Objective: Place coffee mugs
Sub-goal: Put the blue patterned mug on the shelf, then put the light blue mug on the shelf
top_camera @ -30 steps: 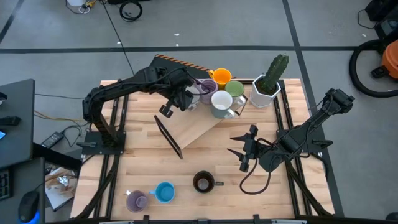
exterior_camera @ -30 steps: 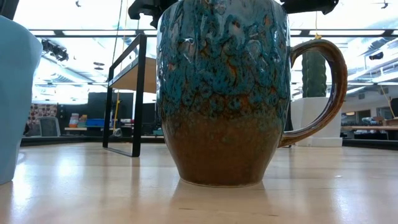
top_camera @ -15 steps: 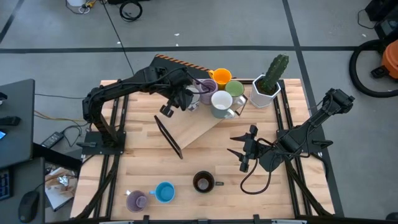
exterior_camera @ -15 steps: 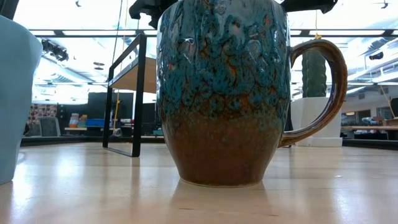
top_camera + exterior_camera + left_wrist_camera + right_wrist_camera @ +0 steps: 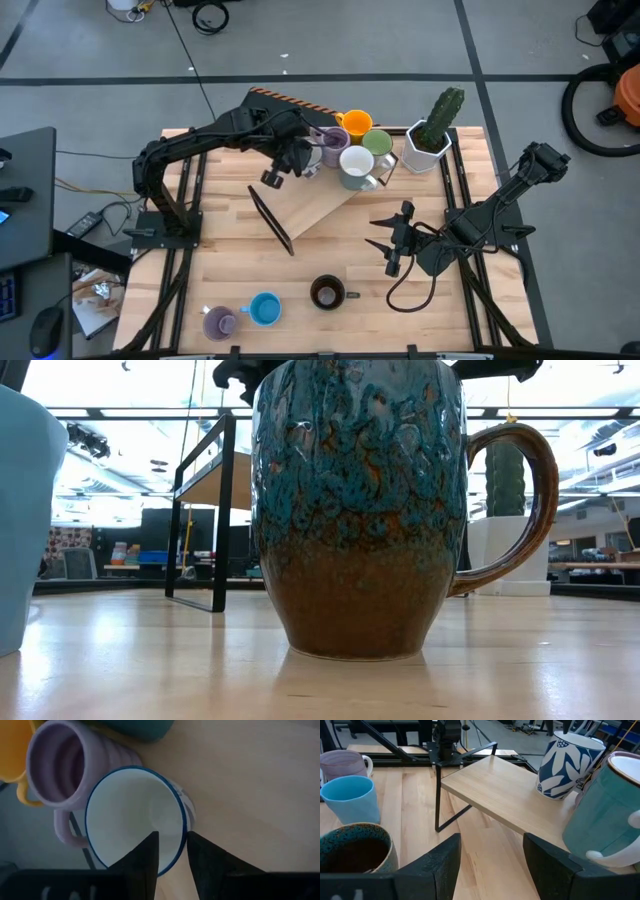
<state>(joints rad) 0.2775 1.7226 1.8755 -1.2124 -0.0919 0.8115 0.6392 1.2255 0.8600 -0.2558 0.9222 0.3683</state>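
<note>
Left gripper straddles the rim of the white mug on the raised wooden shelf, one finger inside, one outside, jaws slightly parted and seemingly easing off; just beyond stands a purple mug, then the orange mug; right gripper waits spread wide, nearer the dark brown mug.

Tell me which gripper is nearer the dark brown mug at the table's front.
The right. The right gripper hovers just behind and to the right of the dark brown mug, while the left gripper is far back at the raised shelf among the mugs.
</note>
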